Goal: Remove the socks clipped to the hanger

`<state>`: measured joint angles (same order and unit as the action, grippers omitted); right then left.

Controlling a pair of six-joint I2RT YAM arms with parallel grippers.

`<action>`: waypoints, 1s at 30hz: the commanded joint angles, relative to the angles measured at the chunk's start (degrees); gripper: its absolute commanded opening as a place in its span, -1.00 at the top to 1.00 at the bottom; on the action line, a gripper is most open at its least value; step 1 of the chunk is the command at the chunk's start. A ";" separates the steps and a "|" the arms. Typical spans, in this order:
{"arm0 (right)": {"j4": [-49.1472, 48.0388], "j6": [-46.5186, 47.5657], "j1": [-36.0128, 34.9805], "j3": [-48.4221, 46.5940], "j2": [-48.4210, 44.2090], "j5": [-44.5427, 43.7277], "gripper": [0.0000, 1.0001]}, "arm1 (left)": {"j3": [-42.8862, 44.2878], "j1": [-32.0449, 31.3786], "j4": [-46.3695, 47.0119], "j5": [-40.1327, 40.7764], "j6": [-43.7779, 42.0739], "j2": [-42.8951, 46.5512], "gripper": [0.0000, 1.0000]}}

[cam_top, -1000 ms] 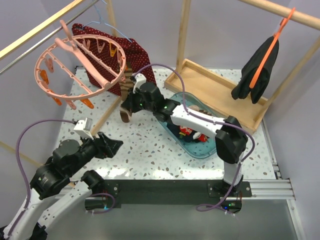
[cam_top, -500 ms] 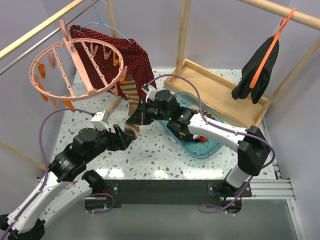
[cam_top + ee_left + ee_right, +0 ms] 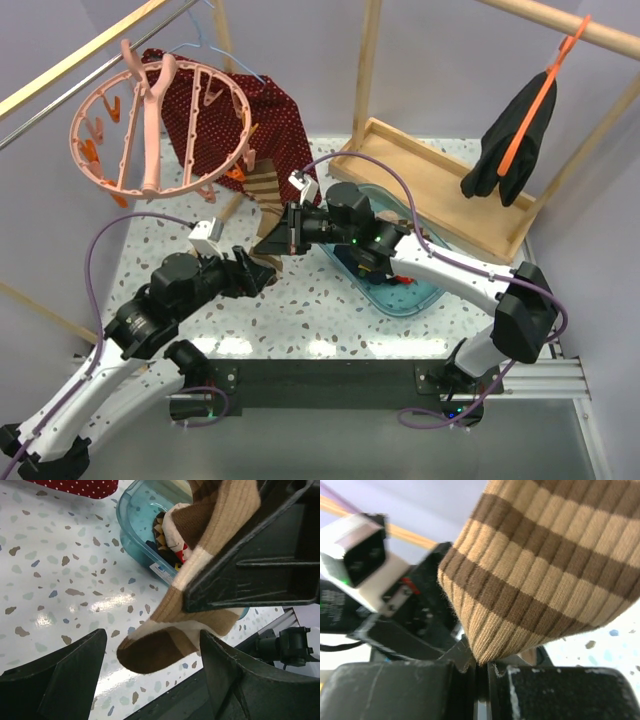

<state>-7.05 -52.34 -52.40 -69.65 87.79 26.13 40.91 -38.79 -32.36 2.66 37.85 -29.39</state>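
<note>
— Right gripper?
— Pinched shut on the striped sock, which rises above it toward the hanger.
— Left gripper?
— Fingers wide apart, just below; the sock's brown toe hangs between them.

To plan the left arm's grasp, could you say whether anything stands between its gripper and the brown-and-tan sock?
Nothing visible does: the brown-and-tan sock hangs directly ahead of the open left gripper. The right gripper, shut on it higher up, sits aside.
</note>
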 commanded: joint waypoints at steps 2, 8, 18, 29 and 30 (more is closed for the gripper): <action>-7.45 -5.49 -0.33 1.00 -2.44 5.42 1.00 | -1.27 -0.33 4.23 -2.39 -1.72 -1.64 -0.60; -7.36 -5.58 -0.51 0.57 -2.80 5.86 1.00 | -2.14 -0.33 8.36 -6.35 -1.37 -0.85 0.05; 0.80 1.70 -0.25 -3.12 -1.66 3.49 0.33 | -0.04 -0.33 3.97 -6.96 -0.76 -0.15 1.00; 11.27 19.08 5.64 -15.42 3.09 -3.19 -0.57 | 3.21 -0.33 -0.95 -11.00 0.12 5.65 1.00; 11.53 20.77 6.95 -16.74 4.40 -3.36 -0.61 | 3.22 -0.33 -1.04 -11.44 0.12 5.83 1.00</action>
<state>3.03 -40.62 -49.10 -80.66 89.65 25.91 41.58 -38.76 -32.36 -6.28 37.45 -24.47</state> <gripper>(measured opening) 0.778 0.029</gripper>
